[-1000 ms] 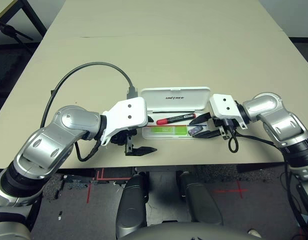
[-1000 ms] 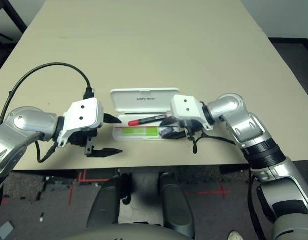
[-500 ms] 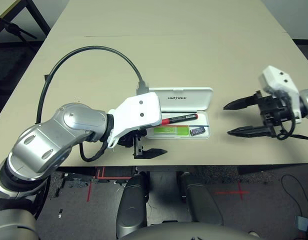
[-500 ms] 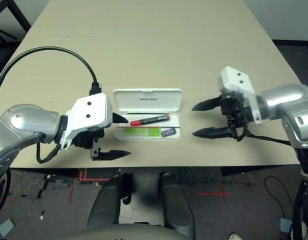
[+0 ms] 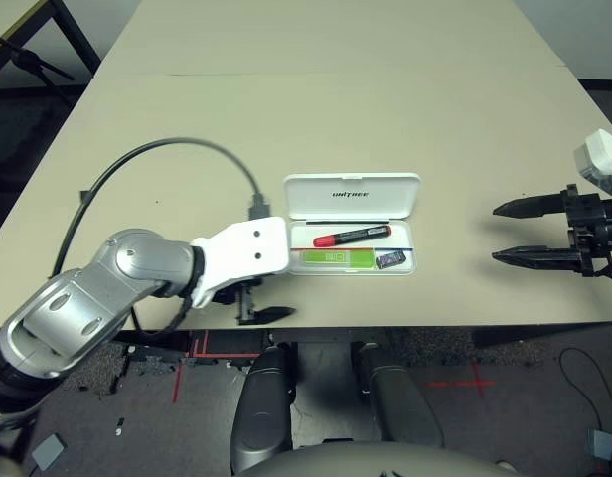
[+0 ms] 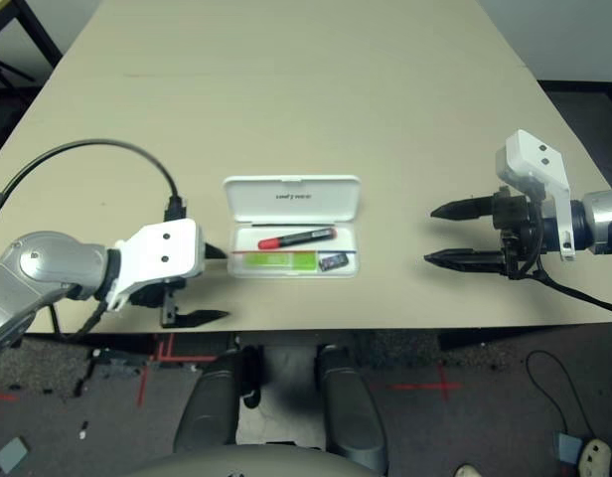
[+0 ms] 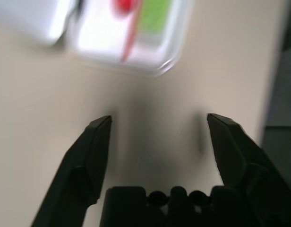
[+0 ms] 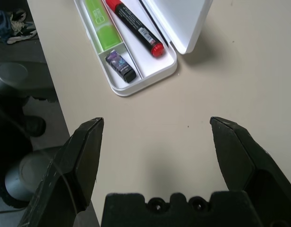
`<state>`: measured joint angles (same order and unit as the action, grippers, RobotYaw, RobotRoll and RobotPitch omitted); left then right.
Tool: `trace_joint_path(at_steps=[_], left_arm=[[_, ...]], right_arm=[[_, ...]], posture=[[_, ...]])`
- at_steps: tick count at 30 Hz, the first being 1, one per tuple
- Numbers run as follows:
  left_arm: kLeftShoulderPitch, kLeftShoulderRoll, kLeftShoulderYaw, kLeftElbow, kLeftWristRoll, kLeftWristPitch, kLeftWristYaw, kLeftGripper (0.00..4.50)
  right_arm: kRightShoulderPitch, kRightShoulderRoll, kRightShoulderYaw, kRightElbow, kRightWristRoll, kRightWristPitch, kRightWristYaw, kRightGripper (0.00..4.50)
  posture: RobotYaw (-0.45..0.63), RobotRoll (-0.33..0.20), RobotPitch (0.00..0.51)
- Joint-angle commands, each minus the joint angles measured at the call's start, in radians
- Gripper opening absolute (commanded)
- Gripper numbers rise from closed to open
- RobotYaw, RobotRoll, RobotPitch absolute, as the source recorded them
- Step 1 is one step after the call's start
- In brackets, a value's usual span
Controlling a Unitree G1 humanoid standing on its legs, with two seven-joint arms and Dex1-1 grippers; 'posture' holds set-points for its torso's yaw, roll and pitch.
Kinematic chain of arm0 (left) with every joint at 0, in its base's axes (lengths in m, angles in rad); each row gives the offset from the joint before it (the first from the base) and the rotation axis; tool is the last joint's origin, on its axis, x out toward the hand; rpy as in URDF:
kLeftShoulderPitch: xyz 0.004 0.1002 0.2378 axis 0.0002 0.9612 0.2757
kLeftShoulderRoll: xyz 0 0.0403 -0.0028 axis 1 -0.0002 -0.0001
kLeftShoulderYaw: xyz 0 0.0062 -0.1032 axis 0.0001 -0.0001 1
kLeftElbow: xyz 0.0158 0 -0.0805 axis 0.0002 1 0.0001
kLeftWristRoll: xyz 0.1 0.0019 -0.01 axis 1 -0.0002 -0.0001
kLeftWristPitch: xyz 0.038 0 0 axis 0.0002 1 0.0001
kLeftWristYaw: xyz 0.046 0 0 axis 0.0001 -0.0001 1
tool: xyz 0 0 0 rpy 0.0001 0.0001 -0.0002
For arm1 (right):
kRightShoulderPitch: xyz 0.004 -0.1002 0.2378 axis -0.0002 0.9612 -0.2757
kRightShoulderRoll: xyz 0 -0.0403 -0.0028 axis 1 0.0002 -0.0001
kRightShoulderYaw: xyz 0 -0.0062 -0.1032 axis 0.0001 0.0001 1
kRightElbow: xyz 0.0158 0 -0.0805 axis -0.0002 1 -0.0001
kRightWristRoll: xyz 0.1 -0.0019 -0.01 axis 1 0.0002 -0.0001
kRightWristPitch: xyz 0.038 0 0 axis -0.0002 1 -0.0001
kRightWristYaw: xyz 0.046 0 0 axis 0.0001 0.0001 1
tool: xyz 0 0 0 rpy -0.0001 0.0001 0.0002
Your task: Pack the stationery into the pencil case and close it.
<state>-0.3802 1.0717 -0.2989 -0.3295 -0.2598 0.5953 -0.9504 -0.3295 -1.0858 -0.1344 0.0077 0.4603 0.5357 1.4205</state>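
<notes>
All three stationery items are seen packed in the open pencil case (image 5: 352,224); both hands, left hand (image 5: 248,295) and right hand (image 5: 534,231), are held released, at eight and three o'clock, lid unclosed.

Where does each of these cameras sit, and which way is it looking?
Eye views: on the head, looking down at the table over both silver arms; the open case lies between the left gripper and right gripper.
Left wrist view: on the left wrist, looking along its spread fingers at the case's near corner.
Right wrist view: on the right wrist, looking past its spread fingers at the case holding the highlighter, marker and block.
All views share the case.
</notes>
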Motion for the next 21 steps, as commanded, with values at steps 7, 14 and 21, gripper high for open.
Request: trace_joint_path(at_steps=[7,14,21], left_arm=[[-0.298,-0.178,0.032,0.707,0.247,-0.353,0.081,0.37],[-0.410,-0.340,0.094,0.902,0.254,-0.444,0.138,0.04],[-0.448,-0.442,0.107,0.874,0.242,-0.394,0.119,0.04]], right_arm=[[0.002,0.017,0.017,-0.015,0.006,0.004,-0.021,4.50],[0.012,0.024,0.016,-0.042,0.009,0.013,-0.040,4.50],[0.023,0.019,0.011,-0.054,0.010,0.017,-0.046,4.50]], posture=[[0.00,0.000,0.190],[0.00,0.000,0.190],[-0.03,0.000,0.189]])
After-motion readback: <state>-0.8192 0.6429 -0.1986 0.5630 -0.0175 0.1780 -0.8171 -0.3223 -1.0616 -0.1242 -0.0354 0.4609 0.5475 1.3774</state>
